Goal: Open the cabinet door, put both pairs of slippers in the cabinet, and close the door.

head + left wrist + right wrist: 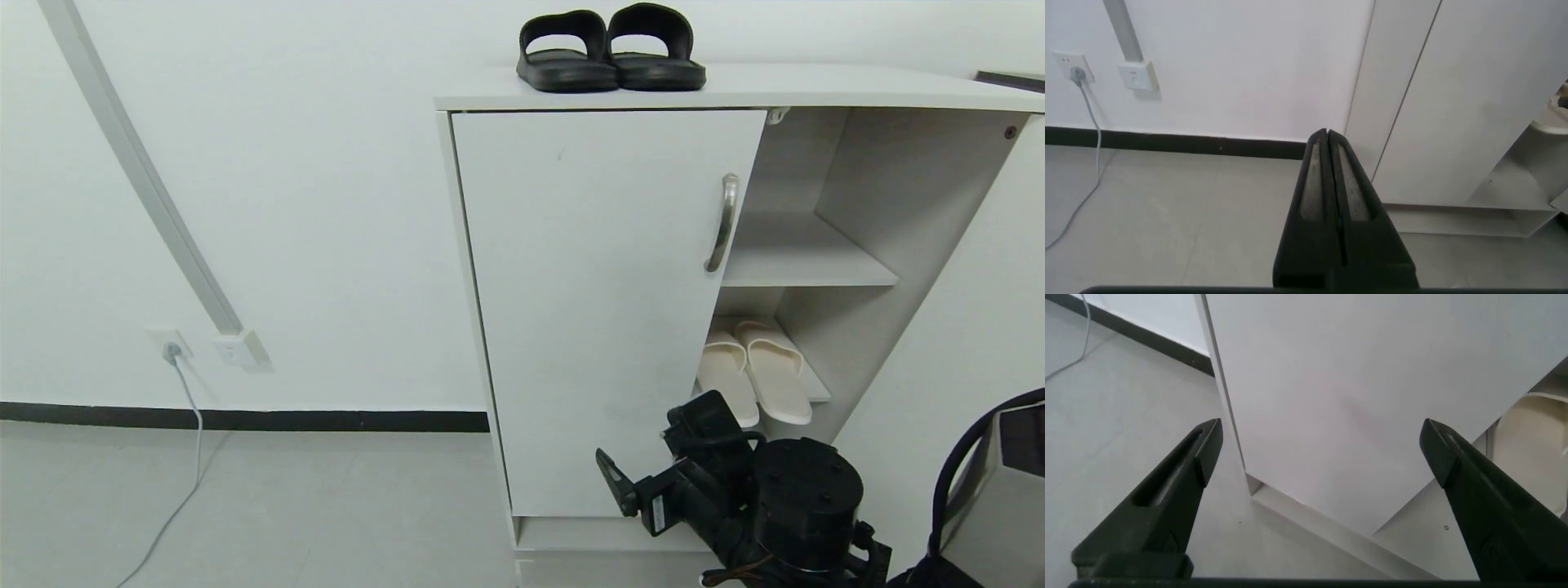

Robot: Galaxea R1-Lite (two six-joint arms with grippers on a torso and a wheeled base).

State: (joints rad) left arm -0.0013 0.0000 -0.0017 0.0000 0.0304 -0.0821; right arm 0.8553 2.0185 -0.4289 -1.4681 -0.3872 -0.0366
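1. At upper centre, black slippers (612,73) wait atop the cabinet (816,86); white slippers (775,367) sit shelved inside, lower right.
2. Our right pincer (1323,433) gapes wide, likely for that black pair; our left pincer (1328,155) is closed.

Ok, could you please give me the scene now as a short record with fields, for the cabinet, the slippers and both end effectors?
cabinet: white, against the wall
left door: closed
right door: swung open
black slippers: side by side on the cabinet top
white slippers: inside, on the lower shelf of the open side
left end effector: shut, empty
right end effector: open, empty, facing the low part of the left door
not yet done: black slippers in, right door closed
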